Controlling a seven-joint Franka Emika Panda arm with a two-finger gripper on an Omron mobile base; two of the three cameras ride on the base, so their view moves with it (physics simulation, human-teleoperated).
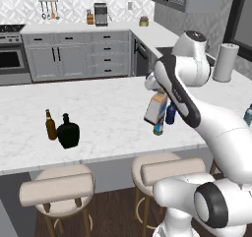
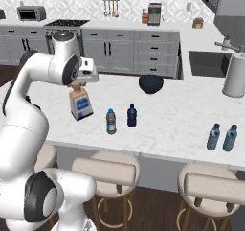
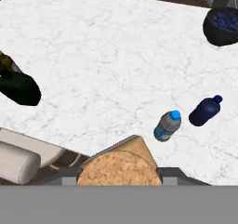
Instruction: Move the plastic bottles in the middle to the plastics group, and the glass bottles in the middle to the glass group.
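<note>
My gripper [image 2: 76,85] is shut on the cork stopper of the squarish glass bottle [image 2: 80,105], which hangs tilted above the counter, left of the two plastic bottles. In the hand view the tan cork [image 3: 118,168] sits between the fingertips. The clear plastic bottle [image 2: 111,121] and the dark blue one [image 2: 131,115] stand upright side by side on the marble. The glass group, a brown bottle [image 1: 50,125] and a black flask [image 1: 68,131], stands at the counter's left. Two teal bottles of the plastics group [image 2: 213,136] stand at the right.
A dark bowl [image 2: 150,83] sits behind the middle bottles. A white paper-towel roll [image 2: 235,75] stands beside the sink [image 2: 210,62] at the far right. Padded stools [image 2: 105,170] line the counter's near edge.
</note>
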